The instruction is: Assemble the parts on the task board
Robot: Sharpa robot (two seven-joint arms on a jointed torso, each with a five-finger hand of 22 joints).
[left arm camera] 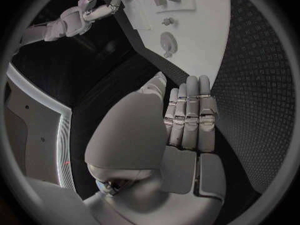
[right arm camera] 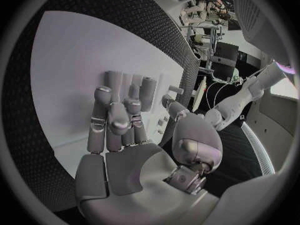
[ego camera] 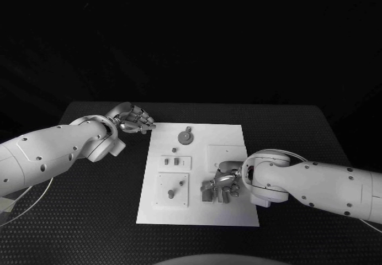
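The white task board (ego camera: pixel 227 212) lies in the middle of the black surface (ego camera: pixel 302 127). The left hand (ego camera: pixel 133 119) hovers off the board's far left corner, fingers curled in together and holding nothing. The right hand (ego camera: pixel 221 185) hovers well above the board's near right part, fingers bent down over several small upright parts (ego camera: pixel 205 193); whether it grips one I cannot tell. A round gear-like part (ego camera: pixel 185 136) sits near the board's far edge, a small peg (ego camera: pixel 174 149) just below it, and another part (ego camera: pixel 171 193) stands in the near left plate.
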